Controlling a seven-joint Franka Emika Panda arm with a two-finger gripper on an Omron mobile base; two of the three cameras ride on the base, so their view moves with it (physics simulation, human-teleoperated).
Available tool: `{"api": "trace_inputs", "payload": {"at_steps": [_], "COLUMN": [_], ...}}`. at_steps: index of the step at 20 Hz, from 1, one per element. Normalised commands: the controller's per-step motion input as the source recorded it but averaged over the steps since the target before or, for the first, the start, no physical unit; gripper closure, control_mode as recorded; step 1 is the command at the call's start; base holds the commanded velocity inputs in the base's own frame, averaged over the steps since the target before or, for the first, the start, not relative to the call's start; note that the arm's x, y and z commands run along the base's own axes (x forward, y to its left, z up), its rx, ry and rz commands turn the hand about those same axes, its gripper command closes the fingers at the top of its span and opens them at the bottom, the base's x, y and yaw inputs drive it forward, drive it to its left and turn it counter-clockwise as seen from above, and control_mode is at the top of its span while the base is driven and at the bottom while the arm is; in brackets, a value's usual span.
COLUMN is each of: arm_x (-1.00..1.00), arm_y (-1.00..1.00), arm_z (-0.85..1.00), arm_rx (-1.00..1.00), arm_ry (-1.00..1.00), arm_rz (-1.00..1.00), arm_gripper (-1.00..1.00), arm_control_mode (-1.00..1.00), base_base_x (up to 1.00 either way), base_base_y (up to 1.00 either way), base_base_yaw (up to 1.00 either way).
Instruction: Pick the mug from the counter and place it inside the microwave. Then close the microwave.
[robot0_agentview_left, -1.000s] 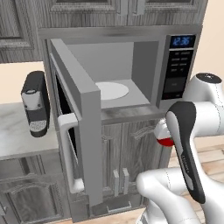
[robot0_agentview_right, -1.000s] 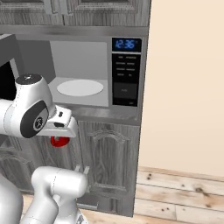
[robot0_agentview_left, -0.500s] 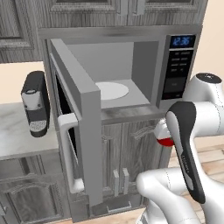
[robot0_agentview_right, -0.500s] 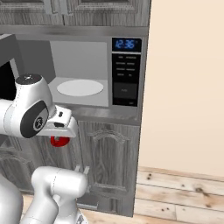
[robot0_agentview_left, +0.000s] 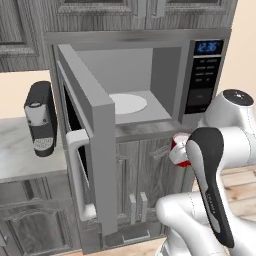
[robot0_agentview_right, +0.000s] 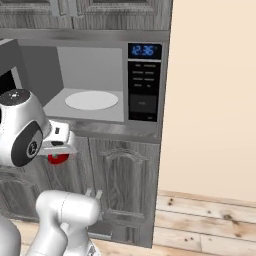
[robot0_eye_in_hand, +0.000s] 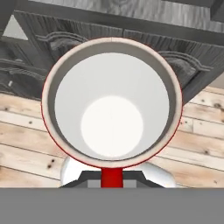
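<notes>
The gripper is clamped on the red mug, holding it in the air in front of the cabinet doors, just below the front lip of the microwave and off to the keypad side of the opening. From the hand view the mug is seen straight down its white, empty inside, with floorboards beneath it, so it is not over the worktop.

The microwave door stands wide open and the white turntable is bare. To do this step well, the mug needs lifting until its base clears the cavity floor, then carrying sideways and inward toward the turntable, kept upright. The likely snag is the lower front edge, so height comes before any forward move.
</notes>
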Motion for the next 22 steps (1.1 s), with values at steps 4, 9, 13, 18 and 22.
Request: {"api": "trace_inputs", "payload": {"at_steps": [4, 9, 13, 18, 22], "arm_x": [0.04, 0.16, 0.36, 0.74, 0.65], "arm_y": [0.23, 0.13, 0.0, 0.0, 0.07], "arm_z": [0.27, 0.36, 0.22, 0.0, 0.0], "arm_rx": [0.03, 0.1, 0.05, 0.0, 0.0], "arm_ry": [-0.3, -0.21, -0.01, 0.0, 0.01], "arm_rz": [0.12, 0.11, 0.02, -0.04, -0.09], "arm_gripper": [1.0, 1.0, 1.0, 1.0, 1.0], "arm_control_mode": [-1.0, -1.0, -1.0, -1.0, -1.0], "base_base_x": [0.0, 0.0, 0.0, 0.0, 0.0], "base_base_y": [0.0, 0.0, 0.0, 0.0, 0.0], "base_base_yaw": [0.0, 0.0, 0.0, 0.0, 0.0]}}
